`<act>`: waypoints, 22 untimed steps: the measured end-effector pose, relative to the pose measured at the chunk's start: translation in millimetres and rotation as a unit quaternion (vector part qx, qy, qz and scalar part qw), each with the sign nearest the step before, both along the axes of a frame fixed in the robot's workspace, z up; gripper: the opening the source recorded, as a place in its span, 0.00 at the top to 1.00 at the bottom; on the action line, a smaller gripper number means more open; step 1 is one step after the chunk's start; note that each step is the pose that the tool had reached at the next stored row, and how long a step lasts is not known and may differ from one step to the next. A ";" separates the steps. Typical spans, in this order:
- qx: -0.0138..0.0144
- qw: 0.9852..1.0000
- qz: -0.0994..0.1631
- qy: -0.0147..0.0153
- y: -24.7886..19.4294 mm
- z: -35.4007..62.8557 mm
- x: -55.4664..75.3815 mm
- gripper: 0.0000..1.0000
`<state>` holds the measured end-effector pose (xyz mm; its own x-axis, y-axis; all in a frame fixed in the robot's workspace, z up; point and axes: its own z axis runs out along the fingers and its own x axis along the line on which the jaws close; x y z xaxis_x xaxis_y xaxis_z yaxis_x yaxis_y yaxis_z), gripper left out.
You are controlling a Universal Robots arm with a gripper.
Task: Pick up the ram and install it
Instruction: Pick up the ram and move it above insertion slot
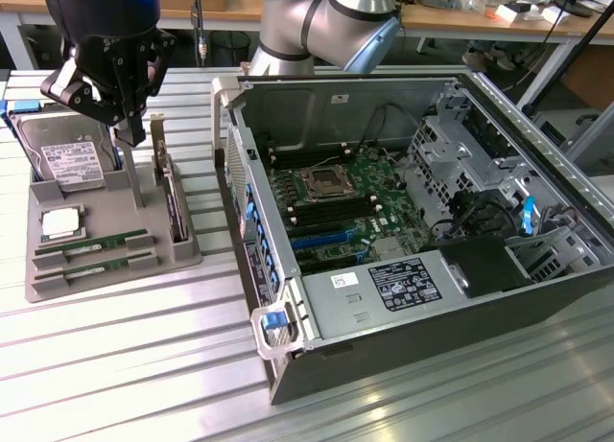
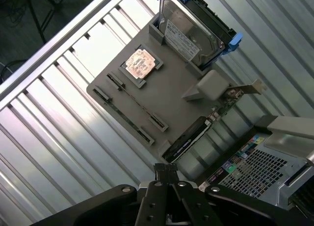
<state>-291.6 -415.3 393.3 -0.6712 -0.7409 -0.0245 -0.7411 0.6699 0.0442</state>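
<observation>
Gray tray (image 1: 43, 289) on exterior view's left, hard drive (image 1: 67, 159) propped in it, ram (image 1: 91, 243) standing on edge in tray slot beside second stick (image 1: 96, 266), gripper (image 1: 131, 135) above tray, fingers together, empty, open computer case (image 1: 403, 346) with motherboard (image 1: 336, 188) on exterior view's right

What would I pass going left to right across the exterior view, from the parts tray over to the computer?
Ram sticks in the gray tray → upright expansion card → processor socket inside the open computer case → drive cage.
</observation>
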 end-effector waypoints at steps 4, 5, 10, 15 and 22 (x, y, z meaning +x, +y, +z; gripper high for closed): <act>0.000 1.000 0.005 0.000 0.0 0.0 0.0 0.90; 0.000 1.000 0.006 0.000 0.0 0.0 0.0 0.90; 0.000 1.000 0.010 0.000 0.0 0.0 0.0 0.90; 0.000 1.000 0.014 0.000 0.0 0.0 0.0 0.90; 0.000 1.000 0.018 0.000 0.0 0.0 0.0 0.90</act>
